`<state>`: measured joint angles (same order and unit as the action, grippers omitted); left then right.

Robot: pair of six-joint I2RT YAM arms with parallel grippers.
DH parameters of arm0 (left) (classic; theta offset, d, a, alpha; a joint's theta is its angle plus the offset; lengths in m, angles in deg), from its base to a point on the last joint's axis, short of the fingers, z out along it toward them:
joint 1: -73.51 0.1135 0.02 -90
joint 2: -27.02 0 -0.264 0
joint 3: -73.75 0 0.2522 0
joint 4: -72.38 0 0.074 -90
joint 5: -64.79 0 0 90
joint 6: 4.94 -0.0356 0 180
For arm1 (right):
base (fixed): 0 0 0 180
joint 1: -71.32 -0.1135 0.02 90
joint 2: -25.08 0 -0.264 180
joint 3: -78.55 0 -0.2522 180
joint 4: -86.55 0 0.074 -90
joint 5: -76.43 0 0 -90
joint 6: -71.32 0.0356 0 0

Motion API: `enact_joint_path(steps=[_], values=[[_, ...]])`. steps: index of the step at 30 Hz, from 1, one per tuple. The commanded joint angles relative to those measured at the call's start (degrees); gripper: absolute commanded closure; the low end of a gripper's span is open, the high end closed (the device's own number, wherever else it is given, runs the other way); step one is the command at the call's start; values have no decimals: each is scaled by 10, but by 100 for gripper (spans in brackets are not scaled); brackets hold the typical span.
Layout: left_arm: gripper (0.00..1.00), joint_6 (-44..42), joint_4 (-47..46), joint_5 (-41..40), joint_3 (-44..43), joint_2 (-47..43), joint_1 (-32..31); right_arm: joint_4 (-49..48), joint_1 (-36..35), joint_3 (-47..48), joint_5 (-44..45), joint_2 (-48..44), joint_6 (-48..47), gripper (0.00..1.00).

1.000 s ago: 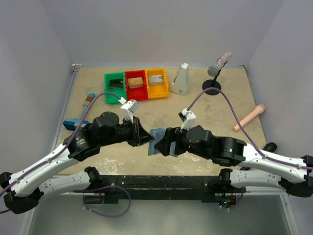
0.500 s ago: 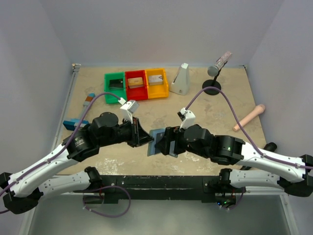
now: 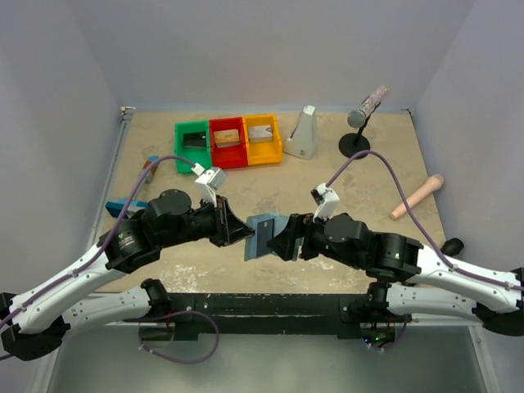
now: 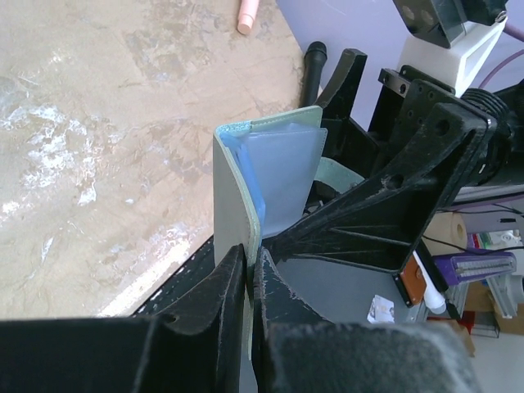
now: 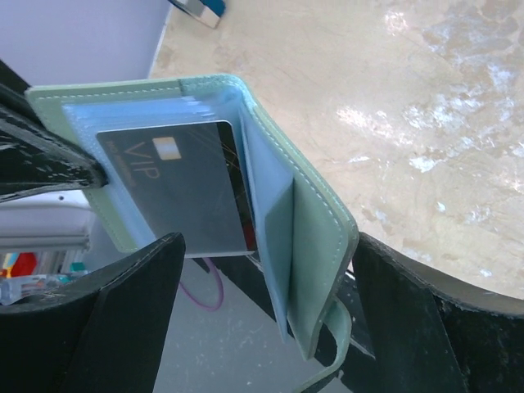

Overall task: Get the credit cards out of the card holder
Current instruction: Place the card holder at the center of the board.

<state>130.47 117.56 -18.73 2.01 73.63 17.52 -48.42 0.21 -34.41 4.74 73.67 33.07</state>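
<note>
1. Top view, change noted: over the last second the right arm has drawn its wrist back to the right and the left arm has eased slightly left. The small flat blue-grey bifold card holder (image 3: 264, 232) has kept its place. It is held clear of the sandy bench (image 3: 270, 184) between the left claw (image 3: 241, 232) and the right claw (image 3: 280, 243).
2. Top view, relation: the left claw meets the card holder from the left and the right claw from the right. Neither is plainly nearer.
3. Left wrist view: the left claw (image 4: 250, 266) is clamped on the lower edge of the card holder (image 4: 233, 205). The holder stands upright, its pale blue pockets turned towards the right arm's black frame just beyond.
4. Right wrist view: the right claw (image 5: 266, 262) is spread wide, one finger on either side of the opened card holder (image 5: 303, 221), gripping nothing. A thin black rectangular credit card (image 5: 176, 192) lettered "VIP" sits in the left-hand pocket. Its long axis runs up and down the view and its lower part protrudes towards the claw.
5. Judgement: the card lies ahead of the right claw, somewhat left of its centre. That arm appears placed to pinch the exposed edge and draw it out. No further cards can be made out in the holder.
</note>
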Motion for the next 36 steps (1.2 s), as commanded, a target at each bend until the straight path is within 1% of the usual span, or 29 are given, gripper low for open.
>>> enact_joint_path(steps=[1, 4, 8, 10, 15, 20, 22, 24, 25, 28, 30, 31, 32, 33, 34, 36], values=[[100, 5, -33, 6, -2, -13, -4, -81, 3, -19, -14, -28, -11, 15], [100, 11, -57, 13, 20, -28, -4, -101, 4, -42, -13, -53, -14, 23], [100, 18, -92, 17, 54, -49, -3, -92, 5, -52, -8, -74, -19, 43], [100, 22, -108, 24, 72, -52, -3, -83, 6, -54, -9, -77, -18, 52], [100, 35, -138, 35, 97, -58, -3, -60, 9, -49, -10, -77, -18, 65], [100, 32, -121, 13, 113, -77, -1, -21, 10, -37, 0, -76, -21, 79], [100, 28, -112, 1, 123, -88, 1, -3, 10, -34, 6, -71, -22, 86], [100, 26, -107, -9, 135, -100, 3, 5, 14, -34, 8, -64, -21, 98], [100, 24, -106, -15, 142, -106, 4, 9, 16, -35, 8, -60, -20, 100], [100, 18, -93, -32, 160, -115, 6, 9, 26, -44, 4, -40, -17, 100], [100, 18, -73, -59, 171, -119, 7, -1, 32, -56, 2, -26, -15, 100], [87, 21, -59, -80, 175, -121, 7, -9, 36, -64, 2, -22, -16, 100], [71, 21, -50, -93, 180, -124, 8, -22, 40, -75, -1, -20, -16, 100], [60, 21, -43, -102, 184, -128, 8, -34, 46, -84, -6, -18, -16, 100], [50, 19, -40, -109, 188, -130, 8, -47, 50, -95, -12, -17, -16, 100], [37, 18, -26, -129, 190, -136, 8, -76, 59, -113, -23, -17, -19, 100]])
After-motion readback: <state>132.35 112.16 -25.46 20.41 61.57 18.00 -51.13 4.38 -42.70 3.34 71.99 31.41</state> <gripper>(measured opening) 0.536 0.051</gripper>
